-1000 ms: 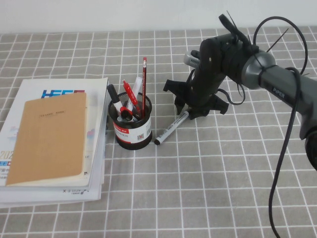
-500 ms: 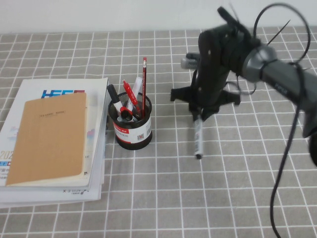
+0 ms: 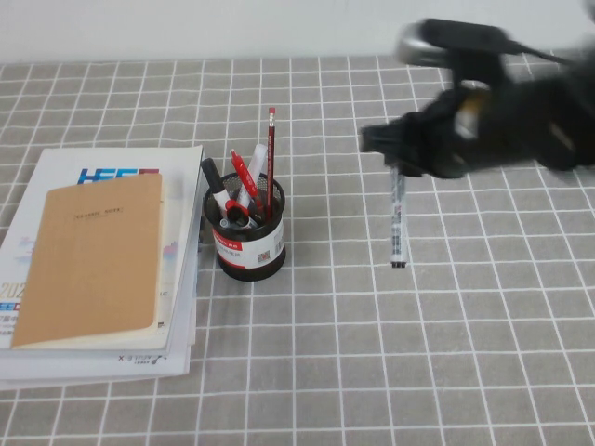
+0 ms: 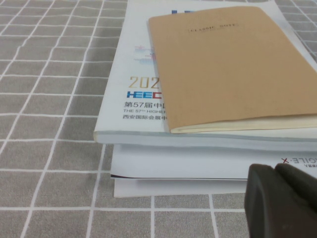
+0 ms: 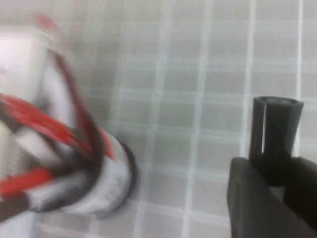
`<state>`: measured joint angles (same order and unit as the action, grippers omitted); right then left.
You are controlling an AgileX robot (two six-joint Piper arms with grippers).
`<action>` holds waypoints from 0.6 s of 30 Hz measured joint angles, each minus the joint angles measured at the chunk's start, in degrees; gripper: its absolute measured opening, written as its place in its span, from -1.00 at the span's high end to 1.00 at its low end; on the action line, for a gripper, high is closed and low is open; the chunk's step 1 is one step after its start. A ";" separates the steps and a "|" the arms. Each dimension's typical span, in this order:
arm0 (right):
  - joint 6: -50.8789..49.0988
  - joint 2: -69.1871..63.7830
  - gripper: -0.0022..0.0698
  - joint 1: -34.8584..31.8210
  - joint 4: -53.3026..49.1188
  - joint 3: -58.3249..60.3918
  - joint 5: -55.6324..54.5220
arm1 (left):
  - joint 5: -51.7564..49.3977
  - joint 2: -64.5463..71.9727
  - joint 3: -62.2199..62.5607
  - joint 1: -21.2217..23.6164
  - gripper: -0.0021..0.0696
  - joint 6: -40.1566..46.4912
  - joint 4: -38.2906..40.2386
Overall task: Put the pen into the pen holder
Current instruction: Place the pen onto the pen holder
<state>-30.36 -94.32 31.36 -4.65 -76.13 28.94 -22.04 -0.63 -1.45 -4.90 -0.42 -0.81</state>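
You're looking at a grey tiled tablecloth (image 3: 307, 372) with a stack of books (image 3: 102, 269) at the robot's left, a tan notebook (image 3: 93, 260) on top of a white booklet. The left wrist view shows the same stack close up, tan notebook (image 4: 228, 64) on the white booklet (image 4: 143, 99).

Your right arm is blurred at upper right, raised over the table. The right gripper (image 3: 398, 165) is clamped on the pen (image 3: 398, 218), which hangs nearly vertical below it, dark tip down, clear of the cloth. In the right wrist view the fingers (image 5: 247, 198) pinch the pen's black end (image 5: 273, 134) between them.

The pen holder (image 3: 249, 237) stands just right of the book stack, well left of the held pen, not touching it. It carries a red pen (image 3: 244, 177), a thin dark-red pencil (image 3: 271, 158) and some black-capped markers.

Your left gripper (image 4: 282, 201) shows only as a dark corner near the stack's edge; its fingers are shut on nothing.
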 joint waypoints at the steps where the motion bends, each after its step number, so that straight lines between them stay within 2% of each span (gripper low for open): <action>1: 0.00 3.56 0.69 0.01 -0.50 5.58 -7.26 | 0.00 0.00 0.00 0.00 0.96 0.00 0.00; 7: 4.71 16.51 0.69 0.01 -5.17 31.10 -56.61 | 0.00 0.00 0.00 0.00 0.96 0.00 0.00; 9: 5.94 16.84 0.69 0.01 -6.37 33.86 -66.42 | 0.00 0.00 0.00 0.00 0.96 0.00 0.00; 13: 6.87 13.93 0.69 0.01 -11.35 33.28 -74.62 | 0.00 0.00 0.00 0.00 0.96 0.00 0.00; 18: 7.21 4.50 0.69 1.85 -21.68 24.53 -78.69 | 0.00 0.00 0.00 0.00 0.96 0.00 0.00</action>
<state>-23.15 -89.82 33.22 -26.34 -51.60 -49.75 -22.04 -0.63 -1.45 -4.90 -0.42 -0.81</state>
